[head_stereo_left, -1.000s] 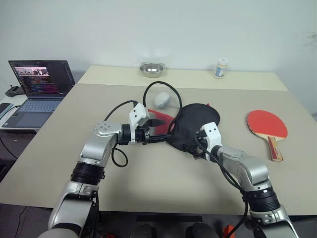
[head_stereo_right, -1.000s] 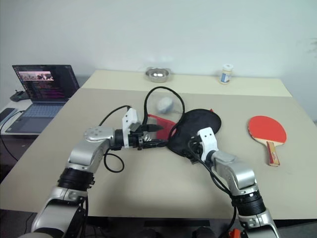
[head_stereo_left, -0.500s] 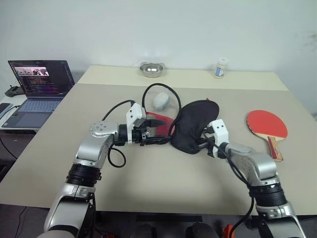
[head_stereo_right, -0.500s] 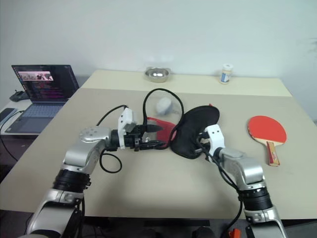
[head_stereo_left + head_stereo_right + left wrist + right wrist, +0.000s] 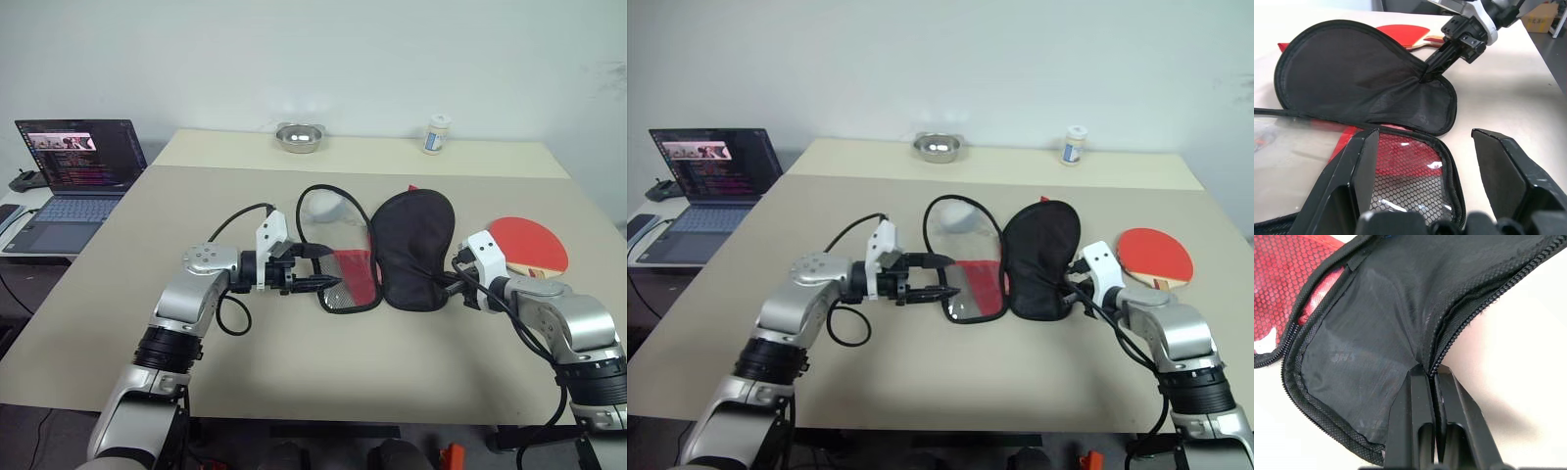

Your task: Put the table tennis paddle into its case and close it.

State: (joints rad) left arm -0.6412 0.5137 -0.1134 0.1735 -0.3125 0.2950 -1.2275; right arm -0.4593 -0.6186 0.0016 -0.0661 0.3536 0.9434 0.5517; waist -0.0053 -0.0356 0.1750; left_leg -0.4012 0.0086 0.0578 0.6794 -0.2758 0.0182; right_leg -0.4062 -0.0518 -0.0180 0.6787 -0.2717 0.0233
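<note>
The case lay spread open at the middle of the table, two halves side by side. Its black fabric half sat toward three o'clock, and the red, mesh-and-clear half toward nine o'clock.

The right gripper came in from the three o'clock side, and its fingers were pressed tight together on the zippered edge of the black half, pinching the fabric there. You could see the rim bunch up right where it bit.

The left gripper reached in from nine o'clock, level with the table. Its fingers stood wide apart, one over the mesh at the narrow end of the red half, the other beyond its rim. It held nothing.

The table tennis paddle lay red face up on the table at three o'clock of the case, outside it, just behind the right gripper's wrist.

Up at twelve o'clock, a metal bowl and a small white bottle stood near the table's far edge. A laptop sat open on a side desk toward ten o'clock.
</note>
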